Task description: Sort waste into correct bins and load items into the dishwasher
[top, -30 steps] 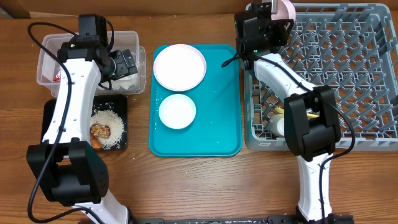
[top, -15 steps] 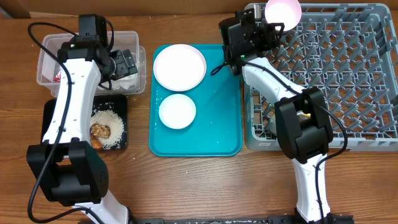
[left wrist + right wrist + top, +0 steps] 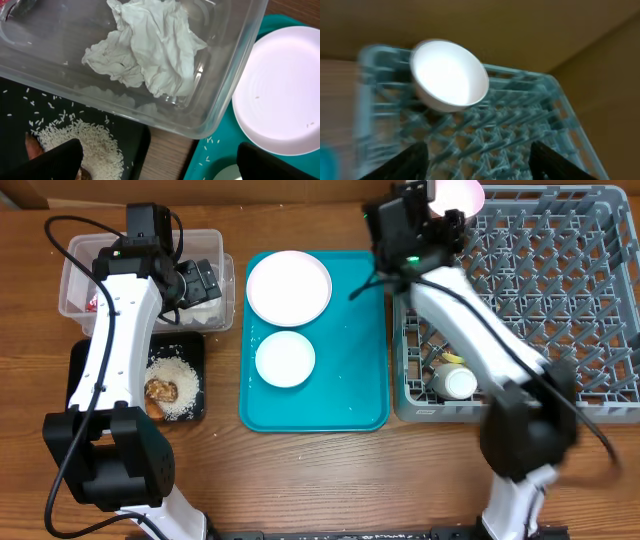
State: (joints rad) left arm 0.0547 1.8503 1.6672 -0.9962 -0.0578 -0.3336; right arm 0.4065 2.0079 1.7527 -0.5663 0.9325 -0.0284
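Observation:
My left gripper (image 3: 205,280) (image 3: 160,165) hangs open and holds nothing, above the right end of the clear tub (image 3: 140,240) (image 3: 235,85), where the crumpled napkin (image 3: 150,50) lies. A red wrapper (image 3: 93,304) shows at the tub's left. Rice (image 3: 182,385) (image 3: 85,140) and a brown lump (image 3: 160,390) lie in the black tray (image 3: 78,375). My right gripper (image 3: 440,218) (image 3: 477,165) is open just short of a pale bowl (image 3: 455,194) (image 3: 450,75) that stands in the far-left corner of the grey dish rack (image 3: 560,300) (image 3: 520,130).
The teal tray (image 3: 350,360) between bins and rack carries the pale-pink plate (image 3: 288,287) (image 3: 285,100) and a white bowl (image 3: 285,358). A white cup (image 3: 460,383) and a yellow spoon (image 3: 452,358) lie in the rack's near-left corner. Rice grains dot the teal tray.
The right gripper has opened and let go of the pale bowl, which now stands free in the rack's corner. The right arm is blurred with motion. The left arm has not moved.

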